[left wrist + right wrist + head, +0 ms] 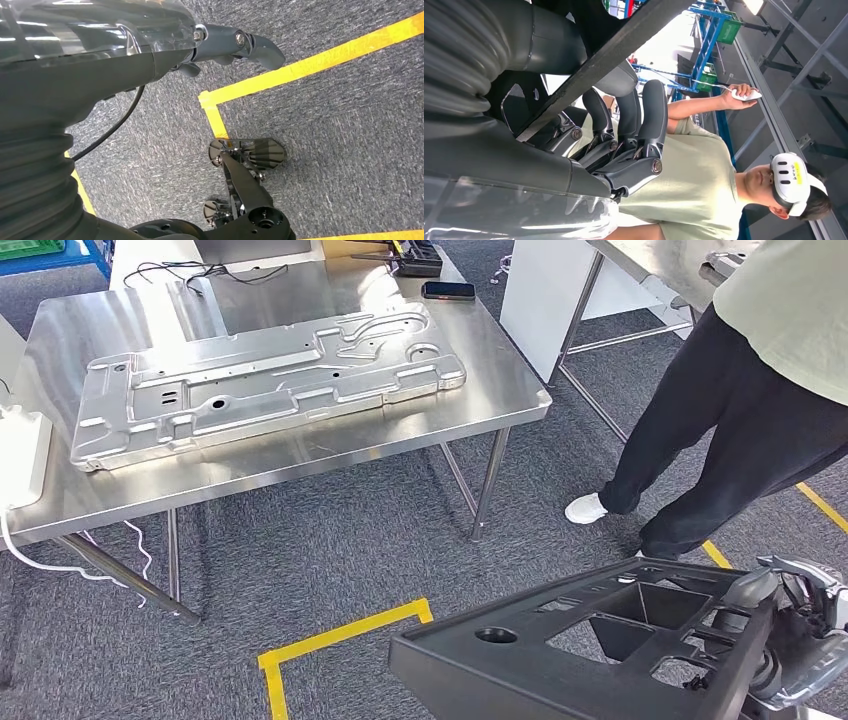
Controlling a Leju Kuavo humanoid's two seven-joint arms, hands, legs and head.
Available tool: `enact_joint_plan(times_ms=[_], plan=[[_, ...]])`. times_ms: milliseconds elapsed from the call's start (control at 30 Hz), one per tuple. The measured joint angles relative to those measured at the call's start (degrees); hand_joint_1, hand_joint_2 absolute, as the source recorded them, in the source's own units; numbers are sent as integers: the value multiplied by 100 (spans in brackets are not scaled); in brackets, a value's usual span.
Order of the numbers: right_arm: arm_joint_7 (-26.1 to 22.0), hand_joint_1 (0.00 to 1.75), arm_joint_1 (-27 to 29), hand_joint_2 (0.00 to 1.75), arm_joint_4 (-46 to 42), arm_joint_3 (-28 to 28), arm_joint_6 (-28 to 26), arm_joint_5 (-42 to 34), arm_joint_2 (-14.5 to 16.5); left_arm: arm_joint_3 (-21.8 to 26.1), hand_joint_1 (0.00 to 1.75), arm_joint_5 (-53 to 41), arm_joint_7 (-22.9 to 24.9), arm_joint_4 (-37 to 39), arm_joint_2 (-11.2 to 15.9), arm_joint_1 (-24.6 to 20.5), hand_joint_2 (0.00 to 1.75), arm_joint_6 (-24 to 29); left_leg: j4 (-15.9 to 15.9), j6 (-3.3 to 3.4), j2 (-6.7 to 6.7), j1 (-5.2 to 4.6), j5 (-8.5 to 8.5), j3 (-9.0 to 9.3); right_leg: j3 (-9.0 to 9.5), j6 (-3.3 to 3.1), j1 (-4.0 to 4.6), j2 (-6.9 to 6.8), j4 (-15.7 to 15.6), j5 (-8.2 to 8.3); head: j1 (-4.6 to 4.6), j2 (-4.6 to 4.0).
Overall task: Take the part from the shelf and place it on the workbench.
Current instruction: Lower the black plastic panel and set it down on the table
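Nearest the head camera, a black plastic part (560,655) with moulded openings and a round hole juts across the lower right, carried low over the grey carpet. Its right edge sits in the right hand (775,640), whose grey cover and dark fingers wrap the rim. From the right wrist camera, the right hand's dark fingers (644,125) curl up around the part's thin black edge (594,65), with the thick thumb on the other side, so the hand is grasping the part.

From the left wrist camera, the left hand (235,47) hangs over the carpet with nothing in it. One grey finger points out straight. That hand is released.

Ahead stands a stainless steel workbench (500,360). A large pressed metal panel (265,380) lies flat along it, and a dark phone (448,290) rests near the far edge. White cables (60,565) trail down at the bench's left end. The black part is well apart from the bench, not yet on it.

Yellow floor tape (330,640) forms a corner on the carpet just left of the part. A person in a pale green shirt and black trousers (730,420) stands at right, beside a second table; from the right wrist camera they wear a white headset (791,180) and hold a white controller (744,94).
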Motion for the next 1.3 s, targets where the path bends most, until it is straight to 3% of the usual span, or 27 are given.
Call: enact_joint_plan(times_ms=[333, 467, 567, 633, 700, 733, 767, 833, 900, 967, 1067, 1133, 1300], plan=[[0, 175, -19, 175, 1, 19, 0, 16, 0, 3, 0, 6, 4, -2, 2, -1, 175, -3, 16, 17, 0, -56, -11, 0, 2, 10, -30, 0, -4, 0, -1, 0], [0, 175, -30, 175, 0, 28, 0, 20, 0, 3, 0, 5, 4, -3, 9, -3, 175, -3, 44, 68, 2, -88, -44, -3, 14, 66, -61, 1, -19, -12, -9, 0], [1, 175, -52, 175, -2, 38, -2, 33, -1, 3, 0, 2, 0, -4, 10, -13, 175, -3, -24, 136, 18, -49, -47, 51, -23, 112, -67, -13, 98, -97, -6, 0], [1, 175, -64, 175, -2, 46, -4, 40, -7, 3, 0, -4, -3, -4, 10, -17, 175, -3, -64, 174, 45, -21, -49, 96, -330, 107, -57, -29, 682, -360, 39, 0], [2, 175, -62, 175, -1, 54, -5, 42, -12, 5, 0, -8, -3, -4, 11, -18, 175, -3, -62, 187, 63, -22, -67, 118, -844, 104, -49, -31, 1522, -644, 80, 0], [3, 175, -58, 175, 0, 56, -5, 42, -14, 8, 0, -9, -3, -4, 11, -17, 175, -3, -60, 184, 67, -21, -80, 134, -1030, 105, -50, -32, 1771, -655, 93, 0], [4, 175, -57, 175, 1, 60, -5, 42, -14, 13, 0, -10, -3, -4, 10, -17, 175, -3, -58, 172, 66, -14, -99, 159, -1101, 107, -53, -33, 1786, -536, 102, 0], [4, 175, -59, 175, 1, 66, -5, 42, -15, 22, 0, -10, -3, -4, 9, -17, 175, -3, -55, 115, 54, 14, -152, 240, -905, 113, -60, -48, 1166, -29, 140, 0], [5, 175, -63, 175, 3, 72, -6, 42, -16, 31, 0, -10, -3, -4, 12, -19, 175, -3, -46, 30, 40, 13, -207, 297, -633, 106, -51, -74, 495, 290, 196, 0], [9, 175, -58, 175, 4, 73, -7, 41, -17, 39, 0, -11, -3, -4, 15, -21, 175, -3, -42, -7, 36, -11, -234, 307, -557, 78, -57, -81, 301, 309, 193, 0], [10, 175, -54, 175, 3, 72, -7, 42, -17, 43, 0, -13, -3, -3, 14, -19, 175, -4, -81, 36, 39, 5, -221, 339, -552, 42, -61, -65, 295, 306, 74, 0], [16, 175, -56, 175, 3, 72, 2, 27, -17, 44, 0, -14, -4, -4, 13, -21, 175, -4, -119, 25, 40, 16, -215, 366, -543, 13, -42, -62, 297, 288, 15, 0], [39, 175, -59, 175, 3, 74, 109, -116, -19, 59, 0, -30, -32, -4, 14, -21, 175, -3, -150, -60, 37, 22, -215, 382, -539, -21, -28, -64, 303, 267, -46, 0]])
